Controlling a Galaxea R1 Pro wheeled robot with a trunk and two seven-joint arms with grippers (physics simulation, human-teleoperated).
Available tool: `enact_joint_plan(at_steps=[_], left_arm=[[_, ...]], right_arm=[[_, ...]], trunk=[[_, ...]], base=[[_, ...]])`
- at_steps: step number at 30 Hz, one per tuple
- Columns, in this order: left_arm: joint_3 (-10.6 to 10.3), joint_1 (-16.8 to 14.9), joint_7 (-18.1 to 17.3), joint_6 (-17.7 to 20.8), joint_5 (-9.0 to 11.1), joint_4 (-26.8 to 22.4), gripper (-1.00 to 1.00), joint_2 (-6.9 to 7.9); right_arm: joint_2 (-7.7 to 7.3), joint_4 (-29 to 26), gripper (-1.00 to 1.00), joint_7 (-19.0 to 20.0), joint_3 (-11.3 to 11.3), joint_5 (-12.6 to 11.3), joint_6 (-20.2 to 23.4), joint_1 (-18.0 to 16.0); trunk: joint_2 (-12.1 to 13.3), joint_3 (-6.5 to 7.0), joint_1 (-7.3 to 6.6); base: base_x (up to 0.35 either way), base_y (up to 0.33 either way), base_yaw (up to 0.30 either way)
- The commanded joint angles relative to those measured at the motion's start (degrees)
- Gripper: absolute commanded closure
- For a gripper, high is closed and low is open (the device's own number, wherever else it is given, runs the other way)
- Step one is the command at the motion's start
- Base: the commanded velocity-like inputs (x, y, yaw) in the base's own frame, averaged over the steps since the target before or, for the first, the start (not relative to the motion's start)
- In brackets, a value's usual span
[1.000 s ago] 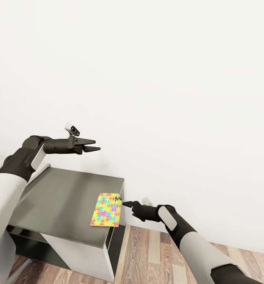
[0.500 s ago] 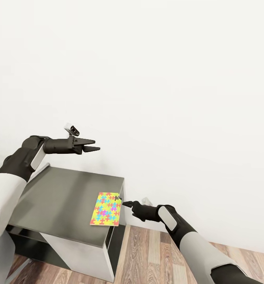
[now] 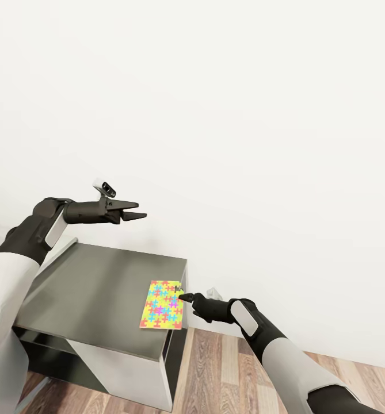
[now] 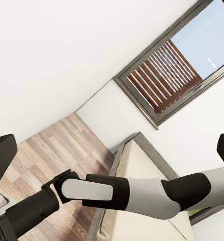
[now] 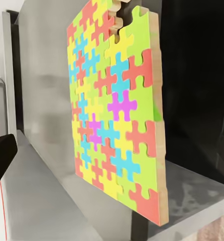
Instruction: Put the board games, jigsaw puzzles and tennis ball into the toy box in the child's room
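Head view: a jigsaw puzzle [image 3: 163,305] is lying flat at the near right corner of a dark grey surface [image 3: 94,287], its edge reaching the rim, while the right pincer [image 3: 182,297] is pointing at that edge with its tips just touching or nearly touching the board; whether its jaws are spread or closed cannot be told. The left pincer [image 3: 136,210] is hanging in the air above the far side of the surface, jaws parted and holding nothing. A white wall [image 3: 244,115] is filling the background, and a wood-plank floor [image 3: 215,368] is showing beside the surface. Right wrist view: the puzzle [image 5: 119,110] is showing its yellowish edge and multicoloured pieces up close. Left wrist view: a beige bed [image 4: 137,165] and a dark-framed window [image 4: 167,75] are lying beyond the robot's right arm [image 4: 122,193].
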Motion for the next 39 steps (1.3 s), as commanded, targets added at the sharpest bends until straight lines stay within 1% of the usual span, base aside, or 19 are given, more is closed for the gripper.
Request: enact_joint_plan(at_steps=[1, 15, 30, 39], left_arm=[[-0.2, -0.06, -0.34, 0.61, 0.04, 0.02, -1.0, 0.05], [-0.29, -0.06, -0.34, 0.61, 0.08, 0.03, -1.0, -0.05], [-0.29, -0.06, -0.34, 0.61, 0.5, -0.19, -1.0, -0.07], [-0.21, -0.06, -0.34, 0.61, 0.57, -0.14, -1.0, 0.01]], right_arm=[[-0.01, -0.01, -1.0, 0.13, 0.09, 0.04, 0.11, -0.04], [-0.18, 0.11, -1.0, 0.27, 0.1, 0.04, 0.11, -0.04], [-0.19, -0.03, -1.0, 0.27, 0.09, 0.04, 0.06, -0.04], [-0.17, 0.03, -1.0, 0.2, 0.08, 0.04, -0.1, -0.04]], trunk=[[-0.04, -0.06, 0.0], [-0.04, -0.06, 0.0], [-6.06, -2.75, 3.3], [-6.06, -2.75, 3.3]], base=[[0.0, 0.026, 0.0], [0.0, 0.004, 0.0], [0.0, 0.0, 0.0], [0.0, 0.0, 0.0]])
